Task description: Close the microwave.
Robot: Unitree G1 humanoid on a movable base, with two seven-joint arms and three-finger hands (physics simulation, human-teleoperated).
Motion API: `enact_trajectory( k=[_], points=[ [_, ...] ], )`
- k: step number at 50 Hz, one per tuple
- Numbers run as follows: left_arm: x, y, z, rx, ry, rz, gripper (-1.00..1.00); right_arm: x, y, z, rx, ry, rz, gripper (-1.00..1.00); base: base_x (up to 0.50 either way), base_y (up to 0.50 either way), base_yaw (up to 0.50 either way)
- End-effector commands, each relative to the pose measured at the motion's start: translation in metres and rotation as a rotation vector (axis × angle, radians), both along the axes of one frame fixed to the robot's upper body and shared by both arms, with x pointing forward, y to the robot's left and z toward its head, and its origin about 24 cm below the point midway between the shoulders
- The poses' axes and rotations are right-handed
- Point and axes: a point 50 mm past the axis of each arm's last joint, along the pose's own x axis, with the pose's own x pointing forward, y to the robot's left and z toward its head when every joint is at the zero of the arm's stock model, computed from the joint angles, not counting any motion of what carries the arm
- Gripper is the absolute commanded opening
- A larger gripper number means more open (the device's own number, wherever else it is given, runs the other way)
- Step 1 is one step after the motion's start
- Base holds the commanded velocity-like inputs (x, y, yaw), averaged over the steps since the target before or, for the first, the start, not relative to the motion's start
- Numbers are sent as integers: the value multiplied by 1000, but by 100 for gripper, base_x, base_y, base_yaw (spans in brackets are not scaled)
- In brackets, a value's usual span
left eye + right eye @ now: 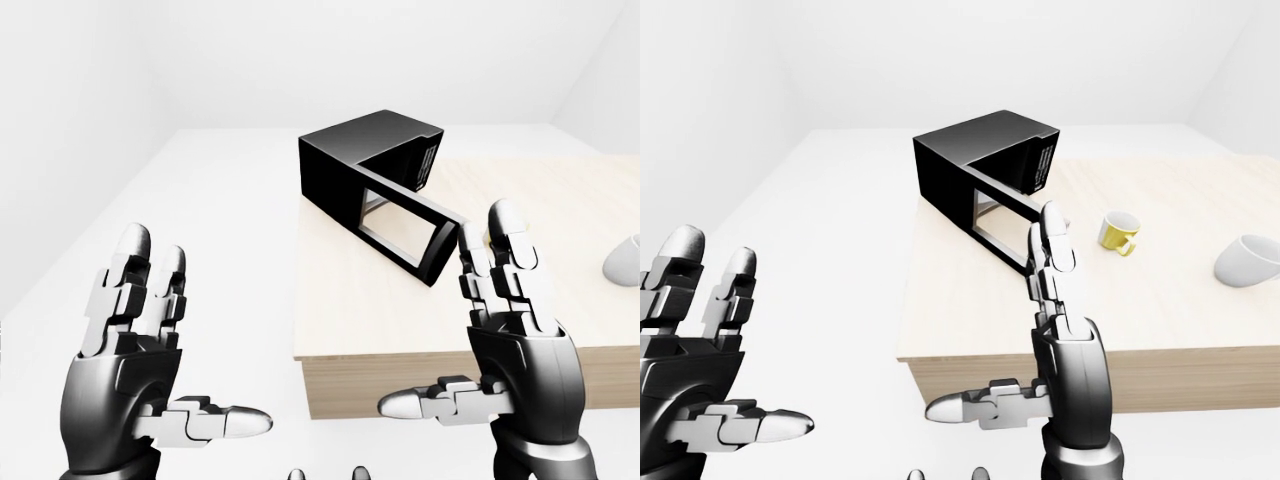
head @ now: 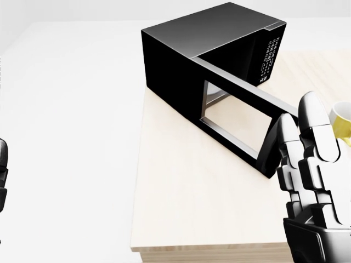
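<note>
Black microwave (image 2: 214, 52) set at the counter's (image 2: 186, 208) upper left in the head view, its door (image 2: 236, 118) swung wide open, left hand (image 1: 140, 350) and right hand (image 1: 510, 330) raised with fingers spread, nothing held, yellow mug (image 1: 1118, 231) placed right of the microwave.

Beyond my raised right hand (image 1: 505, 330) a pale wooden tabletop (image 1: 370, 310) with a thick light-wood edge stands on a plain white floor (image 1: 220, 200), closed in by bare white walls (image 1: 150, 60) under soft, even light with faint shadows.
</note>
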Motion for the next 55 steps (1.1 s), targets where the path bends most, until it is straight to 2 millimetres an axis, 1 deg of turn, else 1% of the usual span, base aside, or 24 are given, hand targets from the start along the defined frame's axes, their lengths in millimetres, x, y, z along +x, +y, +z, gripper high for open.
enact_trajectory(
  k=[1, 35, 55],
  points=[
    [0, 1, 1, -16, -6, 2, 100, 0, 2, 0, -12, 0, -7, 100, 0, 0, 0],
    [1, 0, 1, -10, 1, 2, 100, 1, 2, 2, -20, -16, -18, 100, 0, 0, 0],
    [1, 0, 1, -4, 5, 3, 100, 1, 4, 2, -36, -16, -15, 100, 48, 0, 0]
  ],
)
